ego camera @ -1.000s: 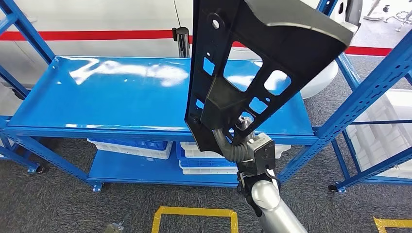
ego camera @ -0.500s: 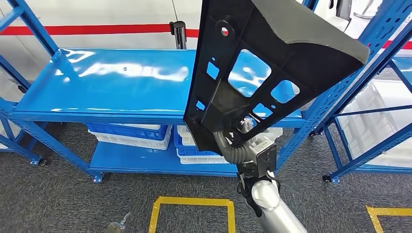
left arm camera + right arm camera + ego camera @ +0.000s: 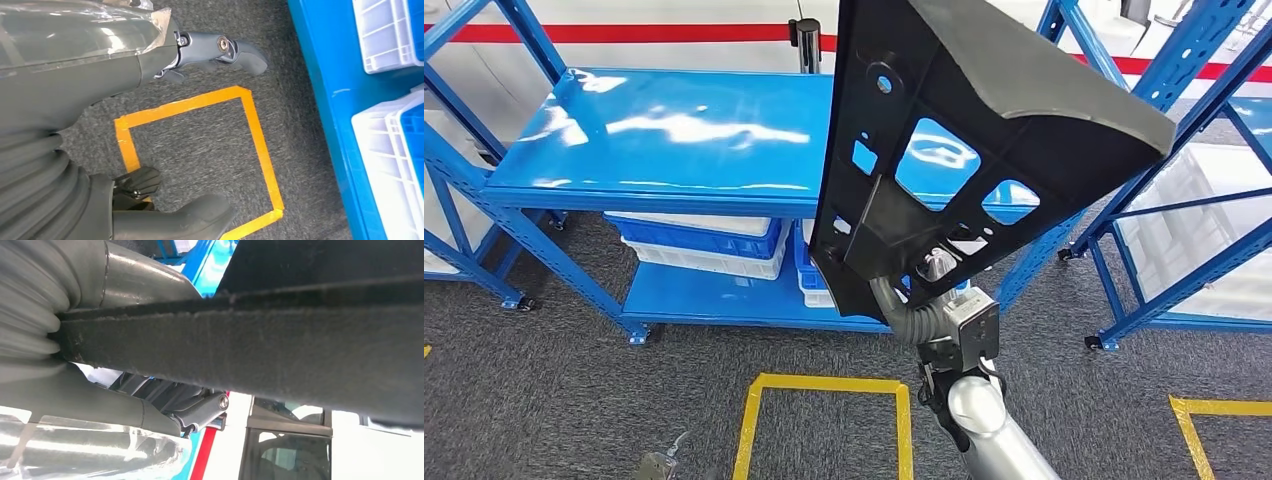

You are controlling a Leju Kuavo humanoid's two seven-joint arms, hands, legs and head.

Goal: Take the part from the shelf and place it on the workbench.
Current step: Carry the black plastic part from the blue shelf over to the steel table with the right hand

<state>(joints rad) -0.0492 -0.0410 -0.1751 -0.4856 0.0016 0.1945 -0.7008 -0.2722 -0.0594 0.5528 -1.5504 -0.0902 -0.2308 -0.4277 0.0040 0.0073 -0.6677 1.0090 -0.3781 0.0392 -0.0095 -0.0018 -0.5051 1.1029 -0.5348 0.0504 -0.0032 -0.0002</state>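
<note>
The part [image 3: 964, 130] is a large black plastic panel with several cut-outs and a grey flange on top. My right hand [image 3: 921, 300] grips its lower end from behind and holds it upright, high in front of the head camera. The panel hides most of that hand. In the right wrist view the part's rough dark edge [image 3: 260, 345] runs across the picture, with the right hand [image 3: 125, 405] clamped around it. The blue workbench top [image 3: 674, 130] lies bare beyond the part. My left hand [image 3: 125, 65] hangs over the floor with its fingers [image 3: 235, 50] apart, holding nothing.
White and blue bins [image 3: 704, 245] sit on the lower blue shelf [image 3: 724, 300]. A blue rack [image 3: 1184, 200] with white bins stands to the right. Yellow tape [image 3: 824, 385] marks a square on the grey carpet just ahead. A black post [image 3: 805, 40] stands behind the bench.
The whole picture has shifted, so the camera has moved: the bench now sits further right and higher. The part stays gripped and raised in my right hand.
</note>
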